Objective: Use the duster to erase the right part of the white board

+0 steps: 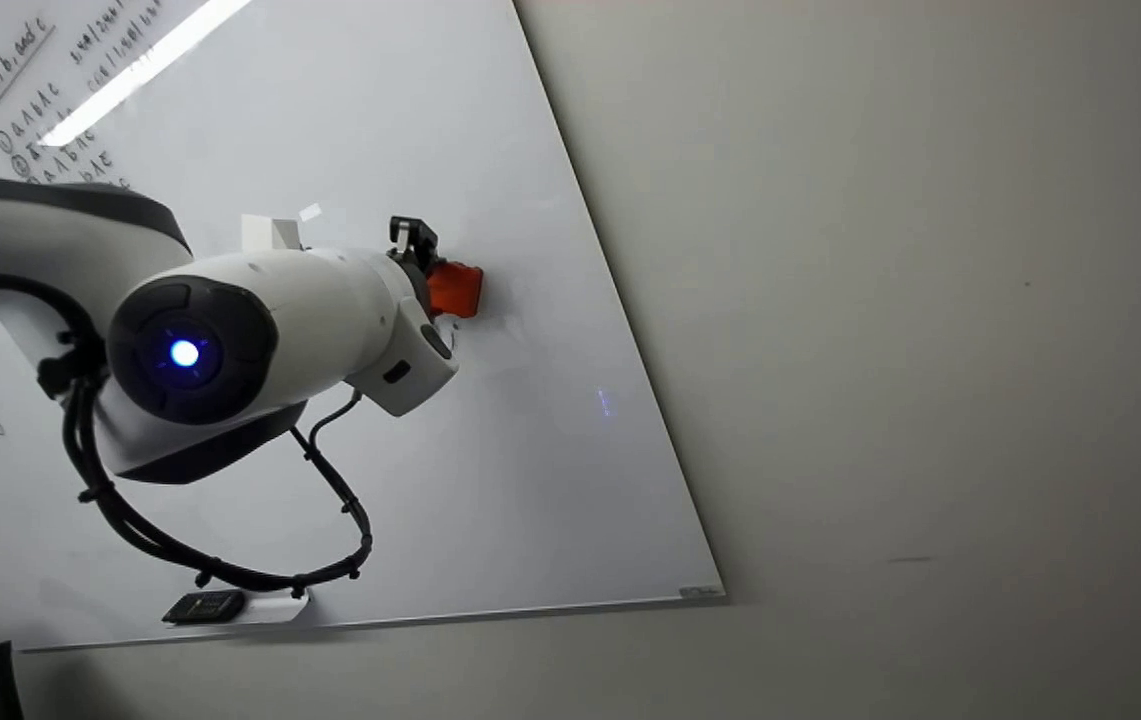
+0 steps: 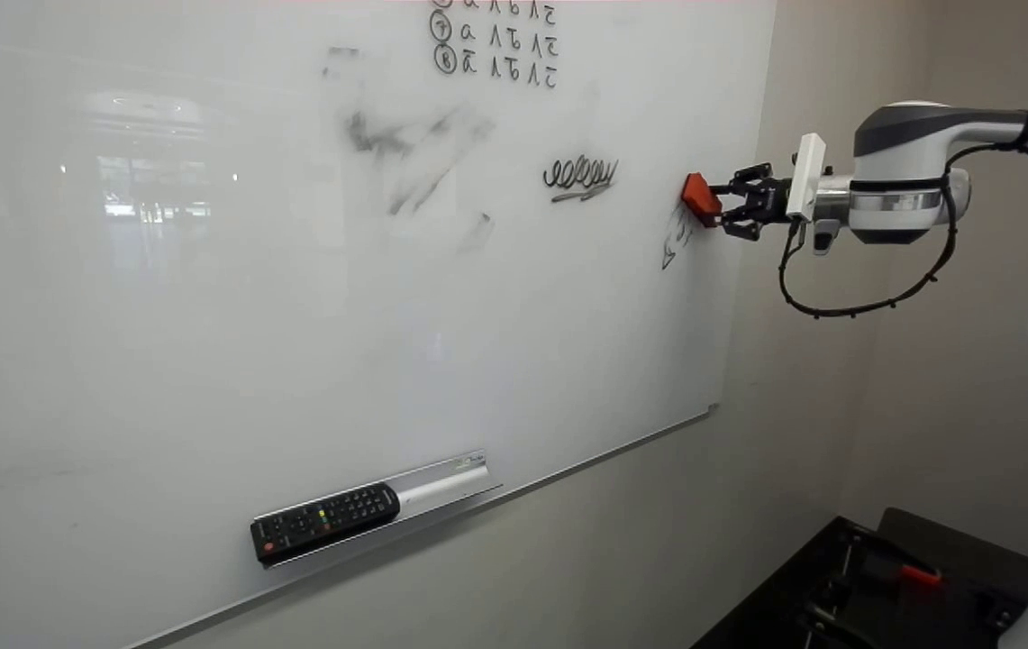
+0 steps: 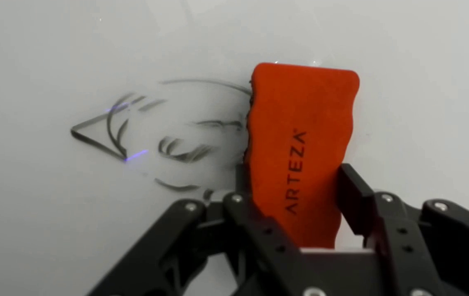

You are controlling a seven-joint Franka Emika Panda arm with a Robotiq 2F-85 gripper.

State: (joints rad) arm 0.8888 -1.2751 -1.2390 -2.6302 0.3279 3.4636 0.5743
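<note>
Gripper [image 3: 296,187] clamped on duster [image 3: 300,111]; open strip of white board [image 1: 548,280] between duster and side edge [image 1: 616,290].

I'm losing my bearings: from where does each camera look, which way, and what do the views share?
An exterior view: apparently behind the arm, facing the white board and the wall past its right edge; the arm shows at left.
An exterior view: apparently off to the arm's side, facing obliquely across the board; arm and gripper at right.
Wrist view: behind the fingers, facing the board up close; they show at bottom, gripping the duster.
Shared: board and duster in all three; remote control in both exterior views.
</note>
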